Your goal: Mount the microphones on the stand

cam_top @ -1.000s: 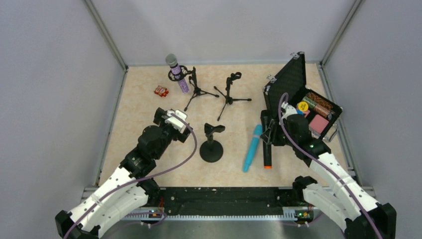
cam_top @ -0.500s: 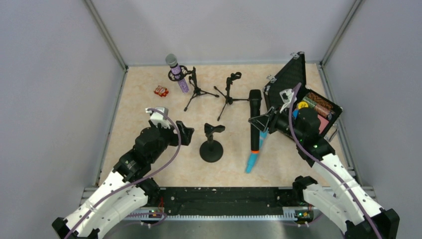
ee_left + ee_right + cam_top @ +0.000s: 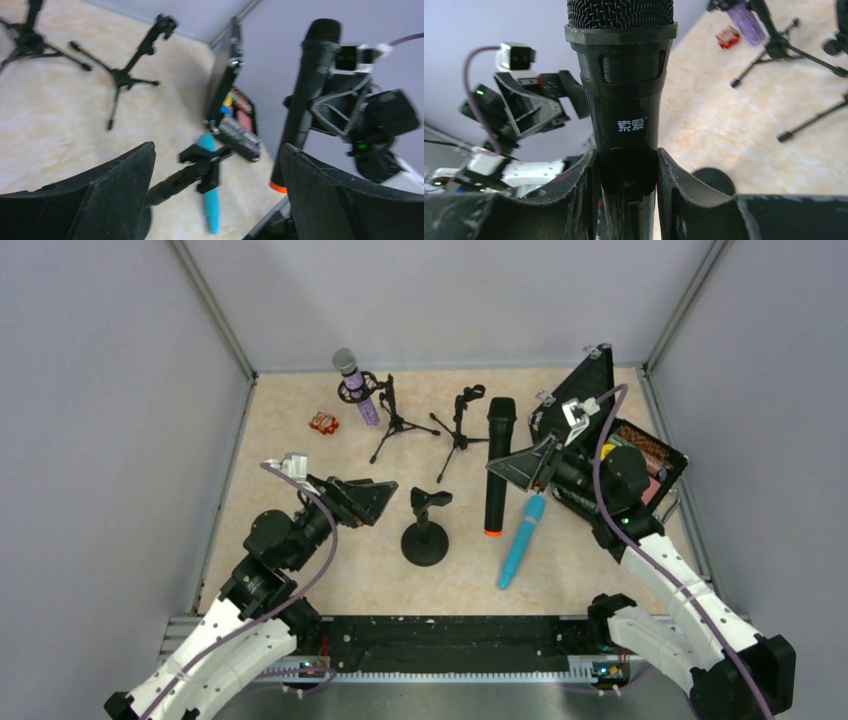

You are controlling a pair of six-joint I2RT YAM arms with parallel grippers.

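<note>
The black microphone with the orange end (image 3: 495,465) is up off the bench, its mesh head on top and its orange end pointing down. The right tool (image 3: 626,165) is clenched on its body below the head, one finger pressed against each side. It hangs between the round-base stand (image 3: 425,532) and the open black case (image 3: 582,398), and touches neither.

The turquoise microphone (image 3: 523,540) lies flat on the bench (image 3: 300,465), just to the right of the held one and below the right tool. The glittery purple microphone (image 3: 358,390) sits tilted in a tripod stand (image 3: 392,420) at the far left of the bench, its silver head uppermost. A second tripod stand (image 3: 462,425) beside it has an empty clip, and so does the round-base stand nearer the arms.

The left tool (image 3: 217,147) is released, its jaws spread wide with nothing between them. It hovers to the left of the round-base stand and faces across it towards the raised microphone.

A small red packet (image 3: 323,423) lies near the left wall. The case on the right stands with its lid up and holds a few coloured items.
</note>
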